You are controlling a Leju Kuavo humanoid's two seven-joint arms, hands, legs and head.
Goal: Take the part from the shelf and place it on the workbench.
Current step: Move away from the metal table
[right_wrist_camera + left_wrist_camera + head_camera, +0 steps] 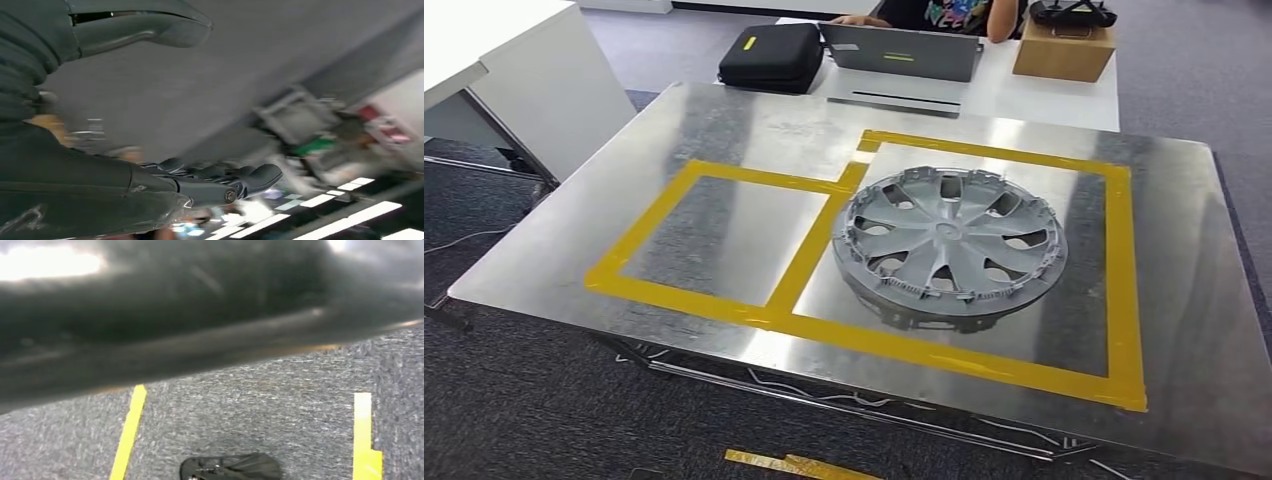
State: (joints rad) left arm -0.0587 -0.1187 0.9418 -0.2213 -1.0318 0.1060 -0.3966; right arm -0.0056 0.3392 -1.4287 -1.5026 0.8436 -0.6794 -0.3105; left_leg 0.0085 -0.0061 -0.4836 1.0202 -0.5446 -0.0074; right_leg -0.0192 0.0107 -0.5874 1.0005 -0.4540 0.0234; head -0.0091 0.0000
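Part [951, 246] on workbench [564, 262], unlabelled

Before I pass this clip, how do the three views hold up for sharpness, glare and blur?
Head view: sharp, with soft glare streaks on the metal workbench; the wheel cover reads clearly. Left wrist view: a dark, out-of-focus mass across the upper part with a blown-out patch; the carpet and yellow tape are soft. Right wrist view: the background is motion-smeared, the right hand fairly clear.

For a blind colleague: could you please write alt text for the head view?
A grey wheel cover lies flat on a metal workbench, inside the larger of two yellow-taped rectangles. Behind the bench, a person sits at a white desk with a laptop.
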